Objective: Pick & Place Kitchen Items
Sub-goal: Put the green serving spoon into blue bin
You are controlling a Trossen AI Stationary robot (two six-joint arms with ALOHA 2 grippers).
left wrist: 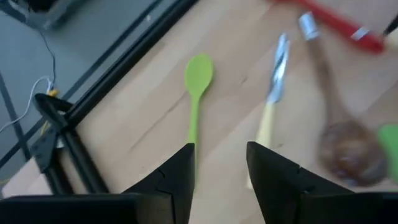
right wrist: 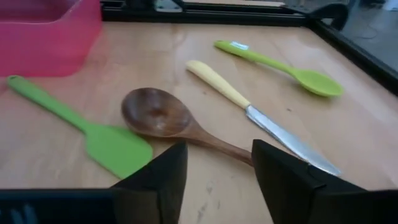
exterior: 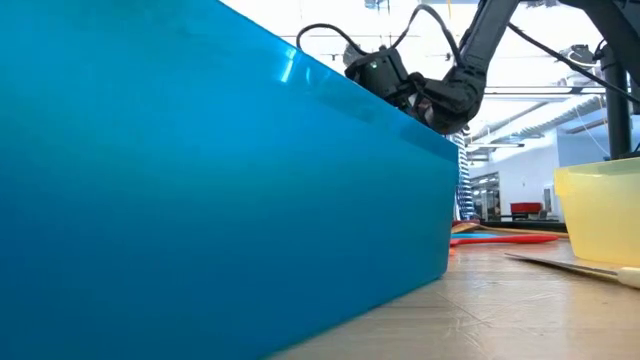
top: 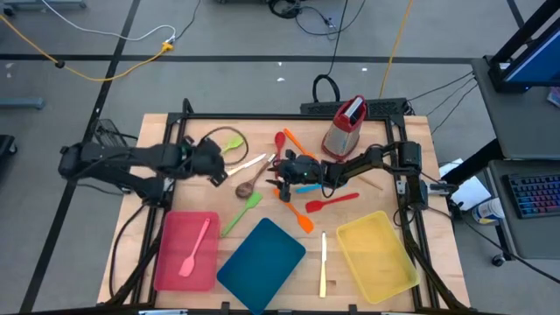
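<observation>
Slim utensils lie flat on the wooden table: a green spoon point(top: 232, 144), a cream knife point(top: 250, 165), a brown wooden spoon point(top: 253, 180), a green spatula point(top: 242, 213), and orange, red and blue ones point(top: 308, 187) farther right. A pink spatula point(top: 194, 248) lies in the red tray point(top: 171, 262). My left gripper point(top: 222, 170) is open and empty, between the green spoon's handle point(left wrist: 194, 127) and the knife's cream handle point(left wrist: 266, 127). My right gripper point(top: 275, 175) is open and empty, its fingers point(right wrist: 158, 177) over the brown spoon's handle point(right wrist: 217, 148).
A red-topped metal grater point(top: 344, 127) stands at the back. A blue tray point(top: 261, 255) and a yellow tray point(top: 378, 255) sit along the near edge, with a second cream knife point(top: 323, 262) between them. A black frame point(top: 289, 115) rims the table.
</observation>
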